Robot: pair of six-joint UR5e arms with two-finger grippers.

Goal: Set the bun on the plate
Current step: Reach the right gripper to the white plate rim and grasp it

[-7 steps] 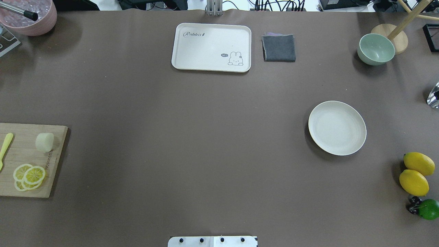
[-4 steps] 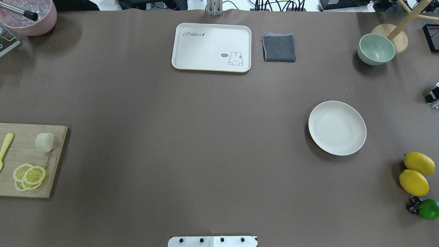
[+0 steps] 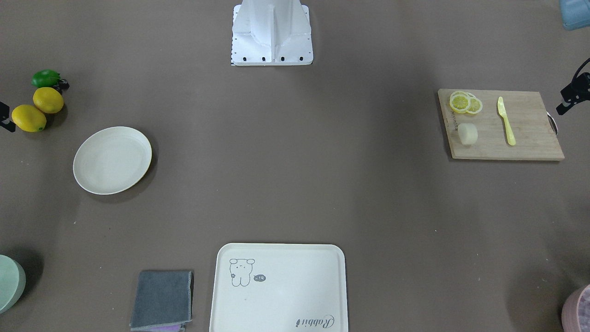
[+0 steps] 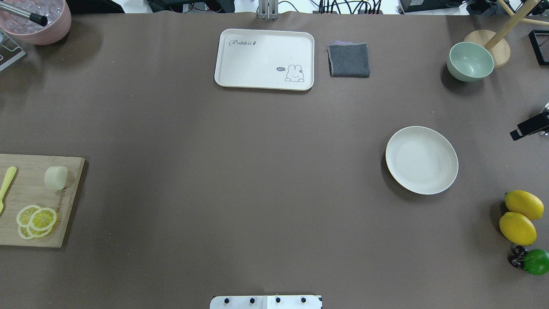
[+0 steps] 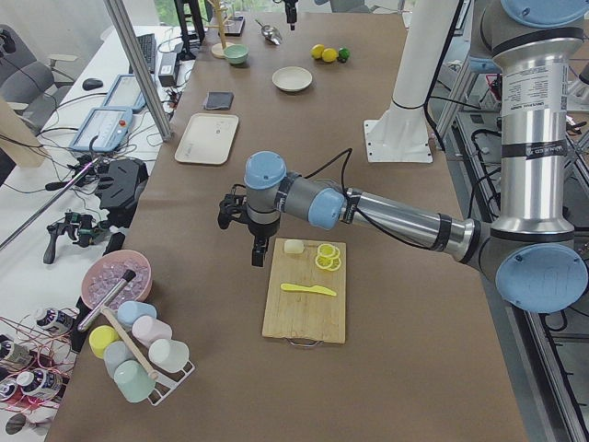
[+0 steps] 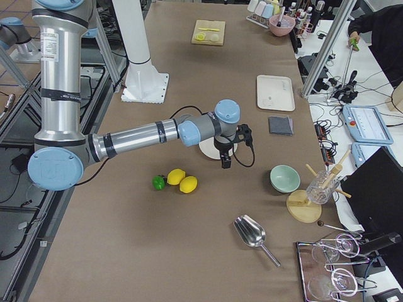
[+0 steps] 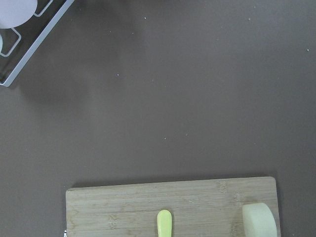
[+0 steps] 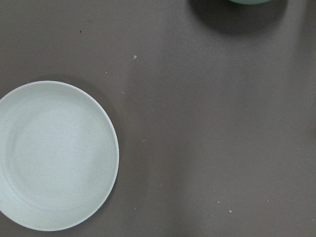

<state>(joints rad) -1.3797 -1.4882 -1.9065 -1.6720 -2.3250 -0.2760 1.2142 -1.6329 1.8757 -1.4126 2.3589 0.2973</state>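
The bun (image 4: 55, 177), a pale cream lump, lies on the wooden cutting board (image 4: 25, 201) at the table's left edge; it also shows as bun (image 3: 467, 133), bun (image 5: 294, 247) and bun (image 7: 259, 221). The round cream plate (image 4: 421, 160), plate (image 3: 112, 160), plate (image 8: 54, 155) sits bare on the right half. My left gripper (image 5: 258, 250) hangs above the table just beyond the board's far side, apart from the bun. My right gripper (image 6: 225, 160) hovers beside the plate, and only a black part of it (image 4: 528, 127) shows overhead. Both grippers are open.
Lemon slices (image 4: 36, 221) and a yellow knife (image 4: 6, 184) share the board. At the far side stand a cream tray (image 4: 264, 59), a grey cloth (image 4: 349, 60), a green bowl (image 4: 470, 61) and a pink bowl (image 4: 36, 19). Two lemons (image 4: 521, 216) and a lime (image 4: 536, 262) lie near the right edge.
A black part of my right gripper has slid further into the overhead view from the right edge, toward the plate. Bun, plate and board have not moved.
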